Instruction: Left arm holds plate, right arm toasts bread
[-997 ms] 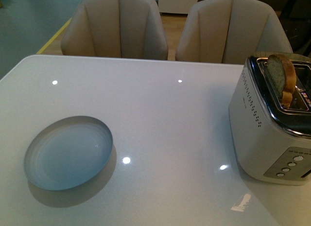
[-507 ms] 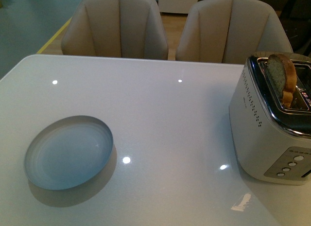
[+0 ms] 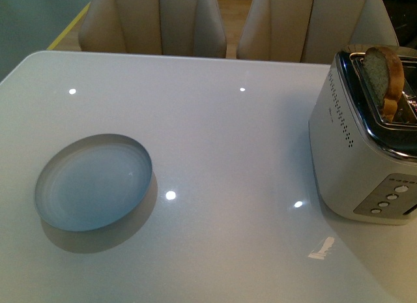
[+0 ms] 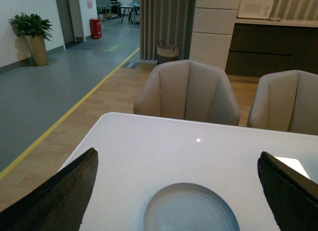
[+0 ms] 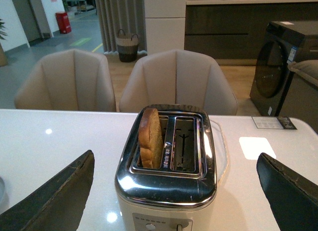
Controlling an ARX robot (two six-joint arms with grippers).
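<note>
The left gripper has its jaws spread wide and released, one dark finger at each side of its wrist view, with nothing between them but the plate lying on the counter below and ahead. The right gripper is likewise released, its jaws spread apart and grasping nothing, framing the toaster that stands in front of it.

The bread stands upright in one of the toaster's two slots, the one nearer the plate's side, and its rounded top rises clear of the chrome rim; the other slot is bare. How deep the slice sits in the slot is hard to judge from here.

In the front view neither arm shows. The pale blue-grey plate rests flat on the glossy white counter toward the robot's left, well apart from the toaster at the right edge, where the bread pokes out of the top. A row of small round buttons runs along the toaster's near end. Two beige chairs stand beyond the far edge of the counter.
</note>
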